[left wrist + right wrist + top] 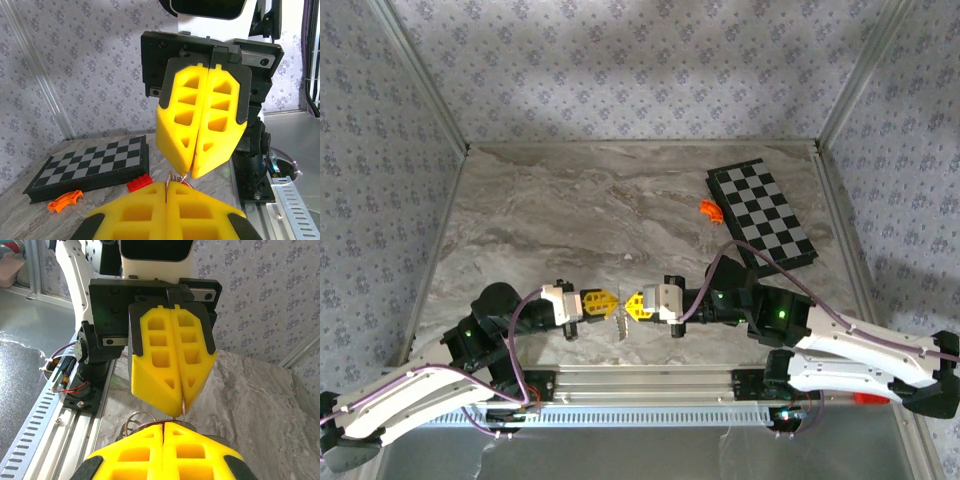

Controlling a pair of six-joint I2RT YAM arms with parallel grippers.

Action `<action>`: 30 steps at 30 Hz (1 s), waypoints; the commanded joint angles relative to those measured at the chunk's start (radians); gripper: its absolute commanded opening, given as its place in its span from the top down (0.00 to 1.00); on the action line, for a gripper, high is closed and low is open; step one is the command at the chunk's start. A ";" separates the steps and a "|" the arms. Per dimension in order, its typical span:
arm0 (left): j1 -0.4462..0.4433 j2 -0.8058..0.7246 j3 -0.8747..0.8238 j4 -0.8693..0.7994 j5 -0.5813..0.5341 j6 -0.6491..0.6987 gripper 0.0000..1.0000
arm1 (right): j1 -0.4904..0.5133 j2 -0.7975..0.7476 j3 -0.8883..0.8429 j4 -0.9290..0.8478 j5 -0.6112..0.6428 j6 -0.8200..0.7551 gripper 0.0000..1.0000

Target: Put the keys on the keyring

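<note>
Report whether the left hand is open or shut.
Shut: the left hand has its yellow fingers pressed flat together, no gap between them.

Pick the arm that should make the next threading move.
Right, probably. Both are shut, tip to tip. The keyring sits by the right gripper, which can move it; a thin sliver, likely a key, hangs by the left gripper, which can stay still.

R end effector (164,427) shut, tip near shut L end effector (181,409); keyring (133,421) loops beside tips.
</note>
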 commanded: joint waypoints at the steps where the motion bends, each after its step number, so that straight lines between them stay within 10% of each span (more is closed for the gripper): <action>1: -0.001 -0.008 0.039 0.081 -0.043 -0.010 1.00 | 0.012 0.005 -0.012 -0.016 -0.013 -0.009 1.00; 12: 0.000 -0.010 0.037 0.095 -0.058 -0.006 1.00 | 0.011 0.009 -0.018 -0.030 -0.021 0.004 0.99; 30: 0.000 -0.015 0.033 0.105 -0.063 -0.003 1.00 | -0.005 -0.080 -0.059 0.019 0.027 0.095 0.72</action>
